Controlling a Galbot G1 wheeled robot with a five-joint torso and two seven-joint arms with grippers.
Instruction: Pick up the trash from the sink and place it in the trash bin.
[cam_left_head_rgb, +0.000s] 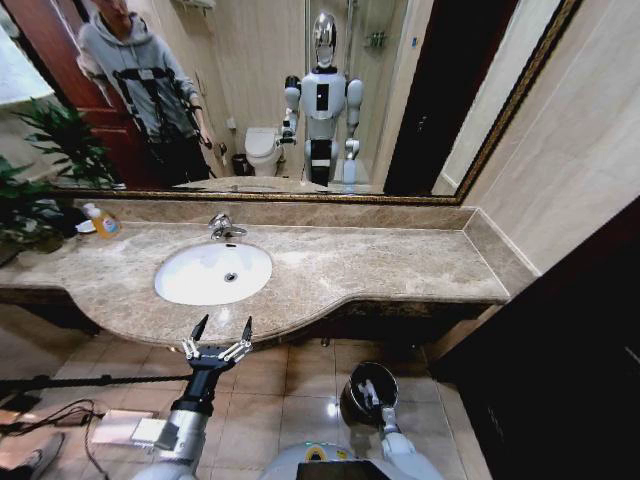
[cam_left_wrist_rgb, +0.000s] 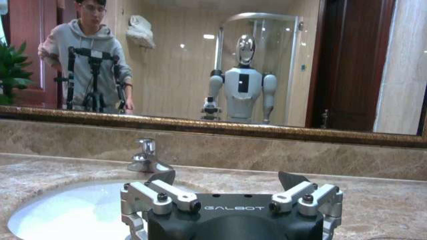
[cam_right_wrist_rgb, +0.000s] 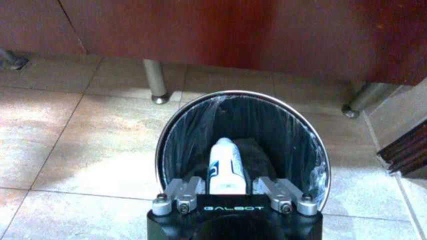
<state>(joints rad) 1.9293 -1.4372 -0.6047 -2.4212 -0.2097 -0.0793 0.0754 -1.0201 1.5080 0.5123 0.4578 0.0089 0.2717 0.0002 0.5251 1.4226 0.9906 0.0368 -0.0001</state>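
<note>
- Right gripper (cam_right_wrist_rgb: 227, 192), lower centre, pinches a white tube (cam_right_wrist_rgb: 225, 165) over the bin (cam_right_wrist_rgb: 180, 130), poised to drop it.
- Left gripper (cam_left_head_rgb: 221, 332) waits wide apart below the sink (cam_left_head_rgb: 180, 285).

Marble tabletop (cam_left_head_rgb: 380, 270) w/ white sink (cam_left_head_rgb: 213, 272) set in left half, chrome tap (cam_left_head_rgb: 224, 228) at back edge. White-capped orange soap bottle (cam_left_head_rgb: 103, 221) near back-left corner. Tiled floor (cam_left_head_rgb: 290, 385) below front edge carries trash bin (cam_left_head_rgb: 352, 398).

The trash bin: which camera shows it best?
The right wrist view: it looks straight down into the trash bin, where the right pincer holds a white tube. In the head view the trash bin is small, on the floor.
</note>
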